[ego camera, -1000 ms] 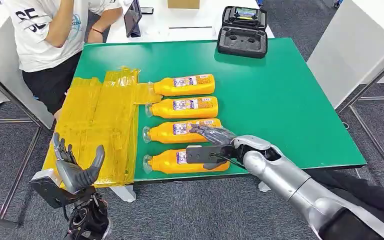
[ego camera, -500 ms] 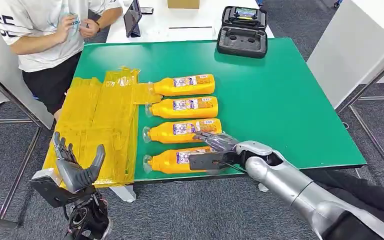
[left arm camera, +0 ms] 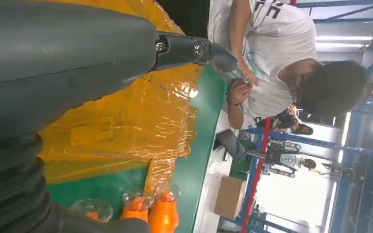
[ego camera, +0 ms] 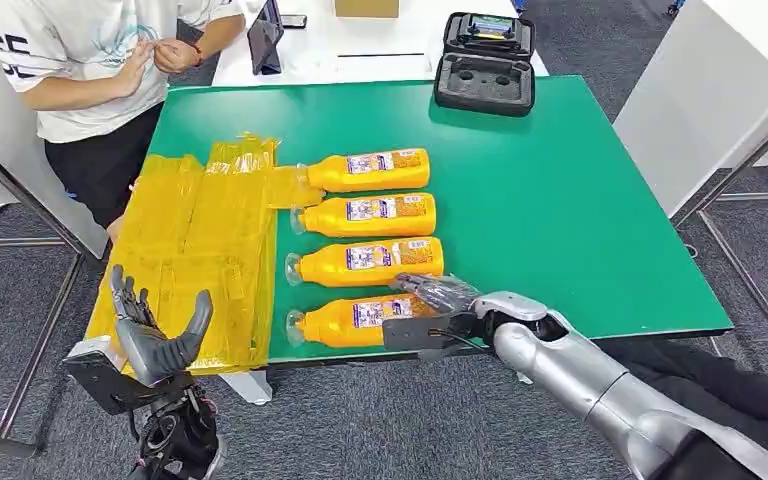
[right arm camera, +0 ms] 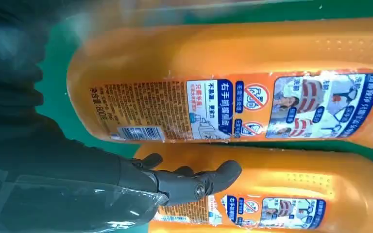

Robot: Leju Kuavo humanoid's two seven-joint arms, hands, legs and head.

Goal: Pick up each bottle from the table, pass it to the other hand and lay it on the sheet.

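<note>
On my far left, the left robot hand (ego camera: 155, 335) hangs off the desk's near-left corner, palm up, fingers spread, holding nothing. Just beyond it, the yellow sheet (ego camera: 200, 240) covers the left part of the green desk (ego camera: 560, 200). A person (ego camera: 90, 60) sits behind the far-left corner. Right of the sheet, 4 orange bottles lie on their sides in a column, caps toward the sheet. My right robot hand (ego camera: 435, 300) hovers over the base end of the nearest bottle (ego camera: 355, 320), fingers extended above it, not gripping. An open black case (ego camera: 485, 65) rests on the far edge.
</note>
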